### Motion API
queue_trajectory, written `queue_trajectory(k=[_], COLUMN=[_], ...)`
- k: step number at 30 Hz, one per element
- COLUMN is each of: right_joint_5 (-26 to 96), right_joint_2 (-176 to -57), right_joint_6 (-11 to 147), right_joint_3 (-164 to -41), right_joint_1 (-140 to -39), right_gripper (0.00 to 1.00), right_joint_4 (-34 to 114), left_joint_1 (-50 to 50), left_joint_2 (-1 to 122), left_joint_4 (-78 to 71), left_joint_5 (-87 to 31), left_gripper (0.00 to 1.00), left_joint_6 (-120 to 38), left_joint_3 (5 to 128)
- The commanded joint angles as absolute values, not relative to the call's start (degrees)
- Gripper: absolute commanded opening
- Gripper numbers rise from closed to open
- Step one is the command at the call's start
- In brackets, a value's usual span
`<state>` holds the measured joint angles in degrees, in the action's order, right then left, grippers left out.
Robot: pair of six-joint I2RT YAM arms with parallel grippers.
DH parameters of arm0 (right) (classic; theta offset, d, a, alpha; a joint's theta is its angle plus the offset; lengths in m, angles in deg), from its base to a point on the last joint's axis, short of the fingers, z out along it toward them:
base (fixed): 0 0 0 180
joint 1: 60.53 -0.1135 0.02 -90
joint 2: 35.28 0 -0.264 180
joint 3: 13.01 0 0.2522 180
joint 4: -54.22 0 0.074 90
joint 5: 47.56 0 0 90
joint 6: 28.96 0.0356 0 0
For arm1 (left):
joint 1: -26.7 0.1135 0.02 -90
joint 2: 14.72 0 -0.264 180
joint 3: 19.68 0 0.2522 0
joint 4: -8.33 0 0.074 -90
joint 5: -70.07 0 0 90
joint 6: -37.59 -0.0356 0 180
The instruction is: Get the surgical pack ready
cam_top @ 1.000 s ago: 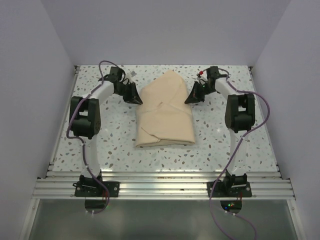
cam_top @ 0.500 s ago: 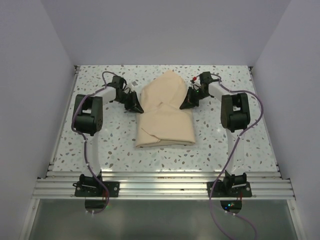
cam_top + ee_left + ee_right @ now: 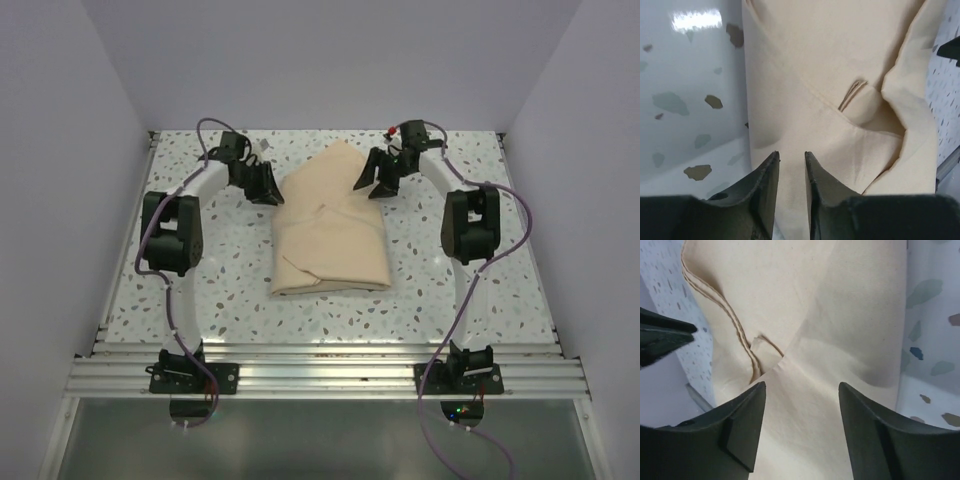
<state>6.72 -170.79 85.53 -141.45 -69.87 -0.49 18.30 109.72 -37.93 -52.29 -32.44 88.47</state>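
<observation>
1. Folded beige cloth (image 3: 330, 225) lies mid table (image 3: 200, 290). Long axis runs near-to-far, pointed corner twd far wall.
2. Left hand (image 3: 272, 196) at cloth's left edge: fingers only slightly apart, holding nothing.
3. Right hand (image 3: 370, 187) over cloth's far-right edge: fingers wide apart, empty.

Readable text, labels, brands, numbers, signs: none in any of the three views.
Big beige folded cloth (image 3: 330, 230): plain fabric with stitched hems, no lettering to read.
White speckled tabletop (image 3: 420, 290) around the cloth: only coloured flecks, no marks to read.
Robot arms either side of the cloth: any markings are too small to tell.
</observation>
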Motion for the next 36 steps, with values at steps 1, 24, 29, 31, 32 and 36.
queue_trajectory(k=[1, 24, 29, 31, 32, 36], right_joint_5=[13.2, 20.6, 16.6, 14.7, 14.1, 12.0], right_joint_2=[-164.5, -183.1, -188.5, -190.1, -191.5, -192.4], right_joint_6=[86.6, 83.0, 86.2, 87.4, 88.2, 90.6], right_joint_3=[-142.5, -160.4, -165.5, -168.5, -169.5, -170.3], right_joint_1=[-69.7, -68.4, -68.5, -68.9, -69.1, -69.8], right_gripper=[0.66, 0.99, 0.97, 0.91, 0.89, 0.75], right_joint_4=[2.5, 4.7, 6.0, 6.1, 6.1, 8.5], left_joint_1=[18.5, 19.1, 19.1, 19.1, 19.1, 19.1], left_joint_2=[104.3, 122.2, 125.5, 125.8, 126.1, 126.8], left_joint_4=[-35.2, -30.5, -30.8, -30.8, -30.7, -30.2], left_joint_5=[-47.2, -44.9, -46.6, -47.2, -47.3, -49.4], left_gripper=[0.32, 0.54, 0.5, 0.45, 0.43, 0.29], left_joint_6=[-32.9, -31.1, -30.2, -29.7, -29.6, -28.9], left_joint_3=[94.4, 106.1, 108.8, 108.8, 109.1, 110.4])
